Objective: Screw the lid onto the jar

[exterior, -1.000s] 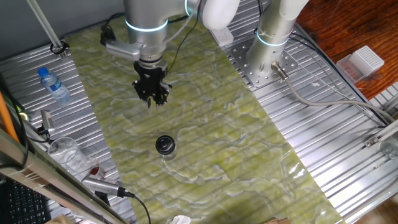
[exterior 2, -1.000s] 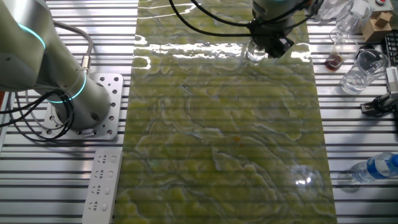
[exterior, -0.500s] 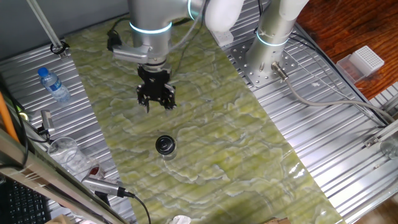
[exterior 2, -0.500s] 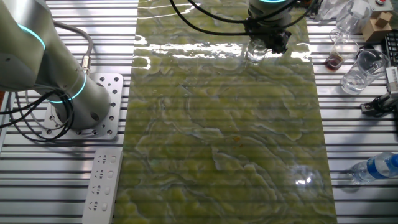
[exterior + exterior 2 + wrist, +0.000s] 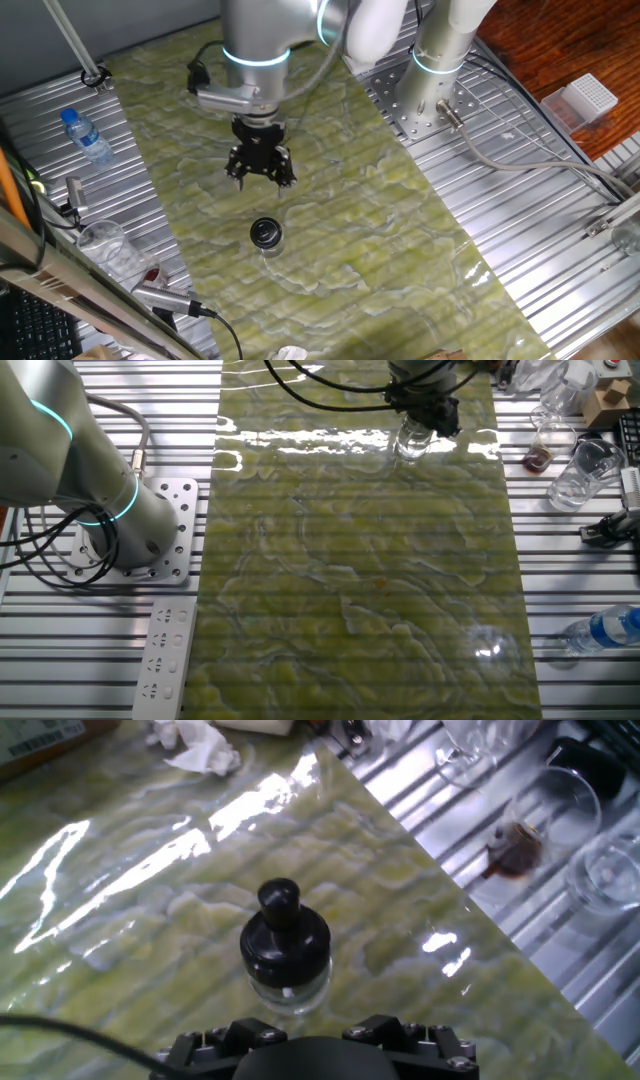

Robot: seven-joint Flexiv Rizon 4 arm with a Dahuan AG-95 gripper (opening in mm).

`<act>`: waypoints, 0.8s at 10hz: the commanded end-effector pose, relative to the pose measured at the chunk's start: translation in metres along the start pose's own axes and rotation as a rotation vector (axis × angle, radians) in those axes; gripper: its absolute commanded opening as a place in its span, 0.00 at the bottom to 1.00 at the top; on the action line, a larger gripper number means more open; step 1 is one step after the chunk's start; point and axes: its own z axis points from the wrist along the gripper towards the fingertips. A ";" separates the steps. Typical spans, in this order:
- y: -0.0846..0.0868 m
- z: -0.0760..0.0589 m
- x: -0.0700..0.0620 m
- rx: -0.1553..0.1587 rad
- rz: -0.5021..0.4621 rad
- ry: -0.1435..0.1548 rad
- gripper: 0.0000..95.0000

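Observation:
The jar point(image 5: 267, 248) is small clear glass and stands upright on the green mat. The black lid point(image 5: 265, 233) sits on top of it. In the hand view the lid point(image 5: 285, 940) has a small knob on top, and the glass of the jar point(image 5: 288, 994) shows under it. My gripper point(image 5: 261, 178) hangs above the mat, up and slightly left of the jar, apart from it. Its fingers look spread and hold nothing. In the other fixed view the gripper point(image 5: 428, 422) partly overlaps the jar point(image 5: 410, 444). The hand view shows only the gripper's base, not the fingertips.
A blue-capped water bottle point(image 5: 86, 138) and a clear cup point(image 5: 101, 241) lie on the ribbed metal left of the mat. Glassware point(image 5: 560, 815) and a crumpled tissue point(image 5: 197, 746) sit past the jar. A second arm's base point(image 5: 432, 92) stands at the mat's far right.
My gripper has moved across the mat toward the jar and opened its fingers. The jar and lid have not moved.

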 end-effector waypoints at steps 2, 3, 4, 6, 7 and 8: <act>0.001 0.007 -0.010 -0.009 0.027 -0.006 0.80; 0.001 0.007 -0.010 -0.008 0.033 -0.007 0.80; 0.001 0.007 -0.010 -0.009 0.034 -0.010 0.80; 0.001 0.007 -0.010 -0.013 0.026 -0.015 0.80; 0.001 0.007 -0.010 -0.013 0.020 -0.013 0.80; 0.001 0.007 -0.010 -0.002 0.011 0.001 0.80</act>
